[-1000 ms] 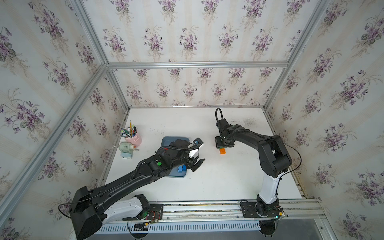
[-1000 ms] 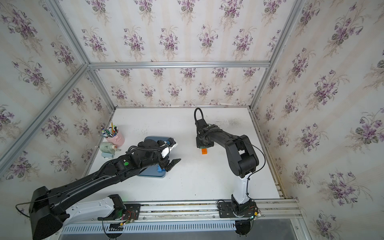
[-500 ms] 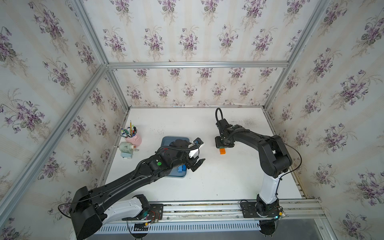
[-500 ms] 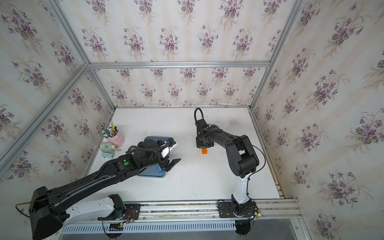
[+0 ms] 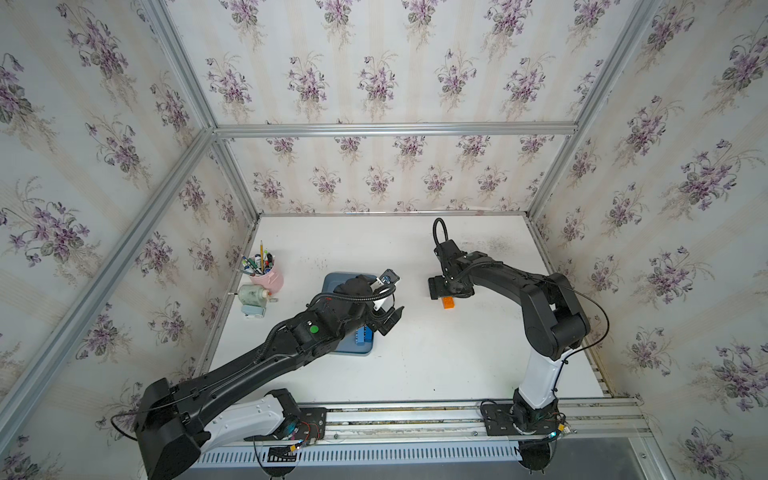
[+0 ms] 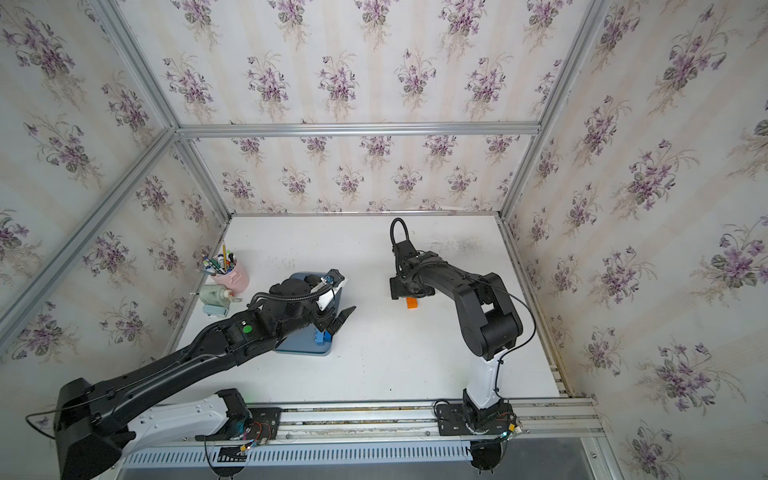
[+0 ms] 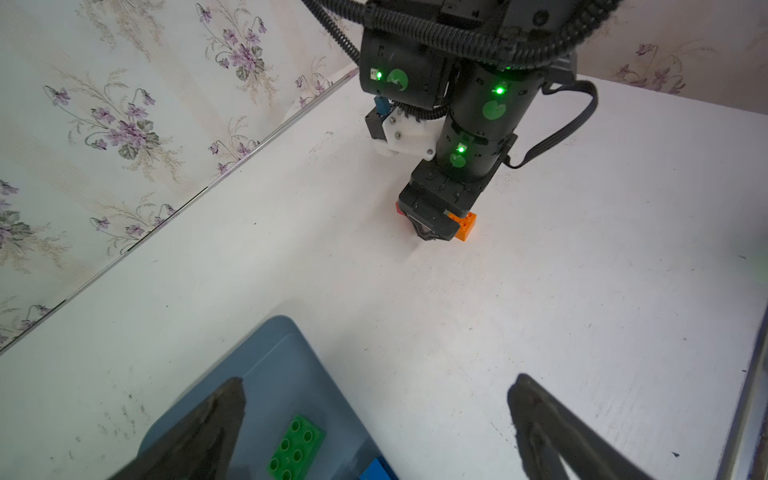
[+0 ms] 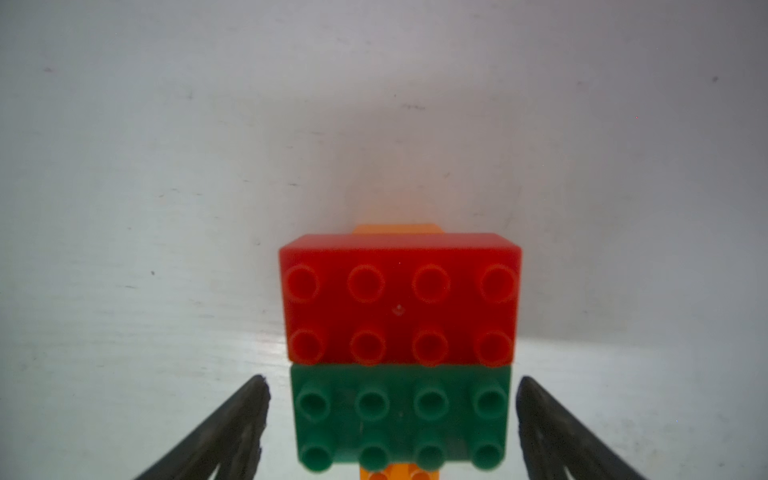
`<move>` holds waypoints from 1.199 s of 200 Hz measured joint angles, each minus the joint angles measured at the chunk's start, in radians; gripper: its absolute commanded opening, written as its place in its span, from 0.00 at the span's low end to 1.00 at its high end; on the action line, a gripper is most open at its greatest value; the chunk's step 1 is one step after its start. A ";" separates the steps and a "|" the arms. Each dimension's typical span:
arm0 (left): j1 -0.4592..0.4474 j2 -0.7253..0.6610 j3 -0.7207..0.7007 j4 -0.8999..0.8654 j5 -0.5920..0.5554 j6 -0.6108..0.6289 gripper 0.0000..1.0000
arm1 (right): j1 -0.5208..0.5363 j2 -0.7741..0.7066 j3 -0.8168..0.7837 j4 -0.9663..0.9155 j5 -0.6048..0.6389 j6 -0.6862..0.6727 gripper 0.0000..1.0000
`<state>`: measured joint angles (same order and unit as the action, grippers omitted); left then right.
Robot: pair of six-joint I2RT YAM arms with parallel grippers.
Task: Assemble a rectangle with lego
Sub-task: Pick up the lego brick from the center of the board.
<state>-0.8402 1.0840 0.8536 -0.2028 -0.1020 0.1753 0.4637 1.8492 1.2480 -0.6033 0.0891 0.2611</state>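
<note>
In the right wrist view a red lego brick [image 8: 401, 299] and a green lego brick [image 8: 401, 419] sit side by side on orange lego bricks [image 8: 395, 473]. My right gripper [image 8: 392, 415] is open, its fingers [image 8: 232, 428] flanking the green brick with a gap on each side. In both top views only an orange brick [image 5: 448, 302] [image 6: 412, 303] shows beside that gripper [image 5: 451, 289]. My left gripper [image 7: 378, 395] hangs open and empty over the edge of the grey-blue tray [image 7: 274, 361], which holds a green brick [image 7: 296, 446] and a blue brick [image 7: 376, 471].
A pink cup of pens [image 5: 268, 276] and a small bottle on a stand [image 5: 253, 296] stand by the left wall. The tray [image 5: 353, 352] lies left of centre under my left arm. Papered walls close in three sides; a metal rail [image 5: 415, 415] runs along the front.
My right gripper has opened and let go of the green brick, which stays on the stack. Both arms have moved slightly.
</note>
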 measured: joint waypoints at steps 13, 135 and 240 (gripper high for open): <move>0.000 -0.003 0.003 0.002 -0.038 -0.014 1.00 | 0.000 -0.026 0.006 -0.002 -0.001 -0.004 0.94; 0.232 0.318 0.254 -0.517 -0.082 -0.635 0.94 | 0.000 -0.475 -0.068 0.022 -0.014 0.089 0.85; 0.325 0.482 0.257 -0.661 -0.032 -0.554 0.84 | 0.000 -0.499 -0.127 0.058 -0.074 0.087 0.84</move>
<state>-0.5152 1.5658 1.1107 -0.8635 -0.1345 -0.3786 0.4637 1.3502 1.1213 -0.5453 0.0151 0.3481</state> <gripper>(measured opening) 0.830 0.841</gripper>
